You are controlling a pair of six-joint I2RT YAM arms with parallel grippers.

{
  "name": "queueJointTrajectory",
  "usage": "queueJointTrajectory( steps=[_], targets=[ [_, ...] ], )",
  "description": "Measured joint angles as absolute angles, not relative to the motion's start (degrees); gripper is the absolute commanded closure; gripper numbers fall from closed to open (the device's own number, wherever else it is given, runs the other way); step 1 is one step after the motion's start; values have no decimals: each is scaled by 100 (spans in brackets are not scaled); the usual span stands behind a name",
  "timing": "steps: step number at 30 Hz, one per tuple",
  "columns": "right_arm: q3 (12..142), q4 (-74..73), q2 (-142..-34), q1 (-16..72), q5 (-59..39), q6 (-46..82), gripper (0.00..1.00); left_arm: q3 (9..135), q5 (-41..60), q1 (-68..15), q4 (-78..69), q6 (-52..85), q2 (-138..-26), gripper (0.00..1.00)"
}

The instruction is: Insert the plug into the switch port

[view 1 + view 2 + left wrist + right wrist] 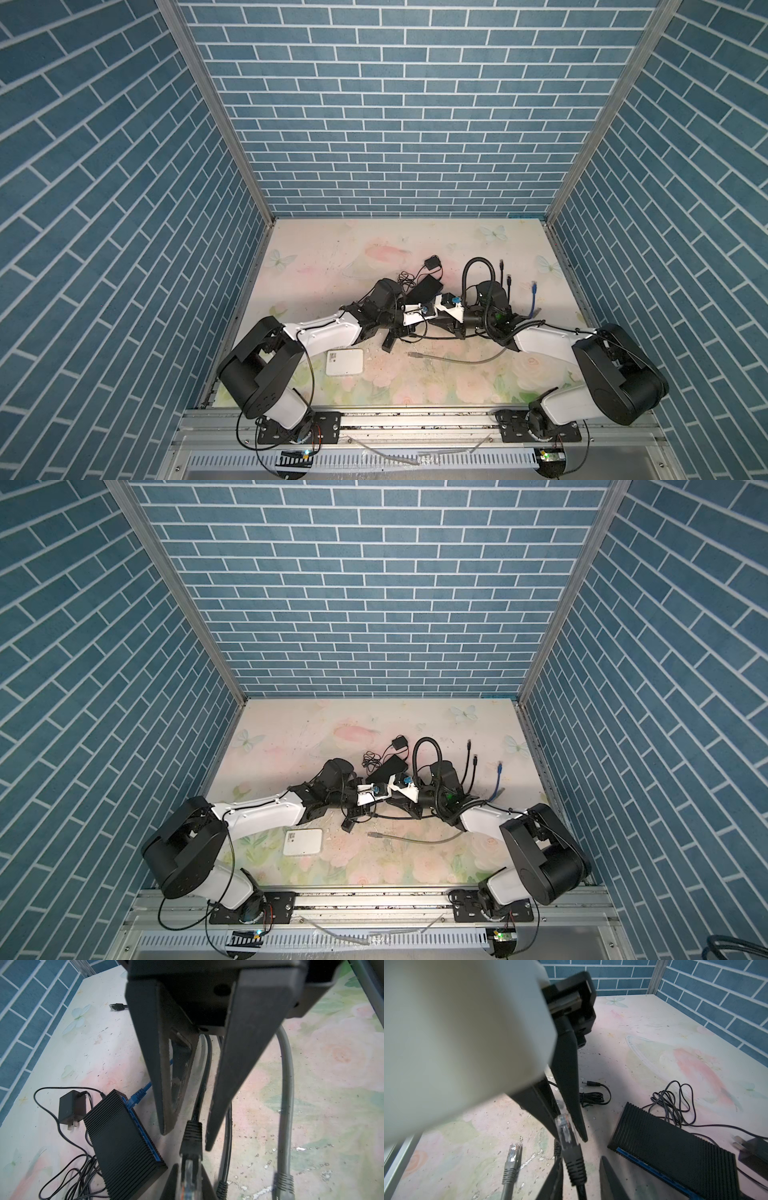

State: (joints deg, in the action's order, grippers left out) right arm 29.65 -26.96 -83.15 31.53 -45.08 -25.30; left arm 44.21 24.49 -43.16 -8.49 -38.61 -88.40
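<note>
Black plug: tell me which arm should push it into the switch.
Right, probably: the left gripper has its jaws pinched on the black plug's clear front end, while the right gripper has its jaws apart around the boot behind it. The switch lies close by.

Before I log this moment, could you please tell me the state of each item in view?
left gripper: shut on the black plug.
right gripper: open around its boot.
black plug: held clear of the switch, not inserted.
switch: flat on the table, blue plug in an end port.
power adapter: unplugged, lying loose.
gray plug: loose on the table.
</note>
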Motion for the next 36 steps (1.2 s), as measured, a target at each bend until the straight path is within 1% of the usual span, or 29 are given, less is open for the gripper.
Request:
queueJointTrajectory(
  steps=[15,22,24,25,28,34,36],
  targets=[
    [3039,-2707,-8377,3155,-4698,-2521,80,4377,2440,-4316,-847,-3870,-8694,86],
    [3044,-2672,-8436,3153,-4807,-2512,98,4362,2388,-4313,-847,-3905,-8689,85],
    [3046,-2661,-8436,3153,-4805,-2506,100,4357,2366,-4313,-860,-3898,-8689,83],
    [3046,-2659,-8436,3153,-4801,-2488,100,4357,2344,-4313,-875,-3885,-8689,81],
    [3050,-2663,-8433,3153,-4683,-2416,100,4355,2237,-4316,-917,-3785,-8691,64],
    [3048,-2661,-8431,3155,-3924,-2241,100,4351,1900,-4313,-1007,-3409,-8713,45],
    [3048,-2637,-8429,3173,-3579,-2196,100,4357,1865,-4309,-1041,-3275,-8715,44]
  ],
)
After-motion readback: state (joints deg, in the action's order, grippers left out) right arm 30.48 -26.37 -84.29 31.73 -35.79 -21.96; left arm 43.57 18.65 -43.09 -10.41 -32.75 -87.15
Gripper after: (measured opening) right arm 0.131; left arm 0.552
